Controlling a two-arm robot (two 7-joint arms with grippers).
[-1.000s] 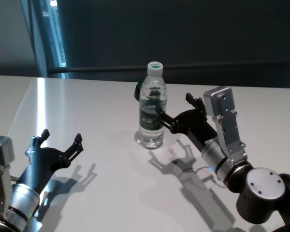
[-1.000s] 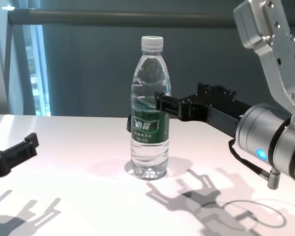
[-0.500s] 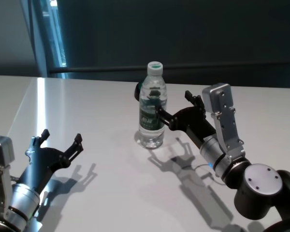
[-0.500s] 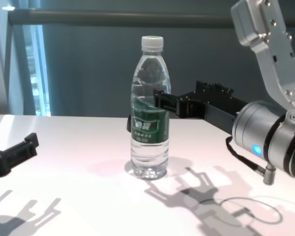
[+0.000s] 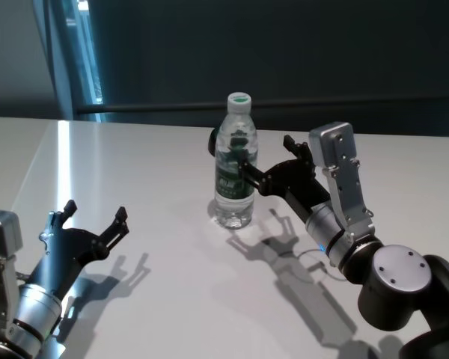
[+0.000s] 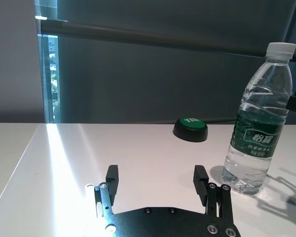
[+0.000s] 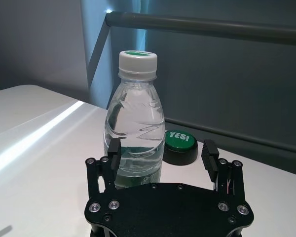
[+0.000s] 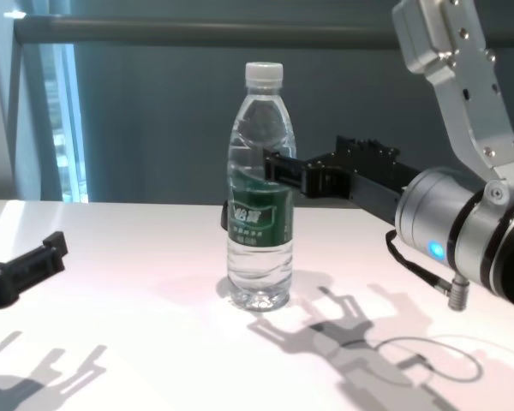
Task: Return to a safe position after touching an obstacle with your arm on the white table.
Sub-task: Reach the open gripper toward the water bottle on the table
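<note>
- Currently the water bottle (image 5: 236, 171) stands upright on the white table (image 5: 172, 284), near the middle of the tabletop, cap on, green label band facing the robot.
- Right gripper (image 5: 268, 163) is raised above the table just beside the bottle, on the robot's right of it, at label height. Its jaws are spread wide and hold nothing.
- From the right wrist view, one fingertip (image 7: 112, 147) sits in front of the bottle's lower body and the other stands clear to the side; contact between finger and bottle cannot be confirmed from any view.
- Right forearm extends from the near right corner of the table toward the bottle, with its shadow cast on the tabletop below.
- Left gripper (image 5: 94, 219) hangs low over the near left part of the table, well apart from the bottle. Its jaws are open wide and empty.
- A round green button (image 6: 190, 128) on a black base rests on the table behind the bottle, close to the far edge.
</note>
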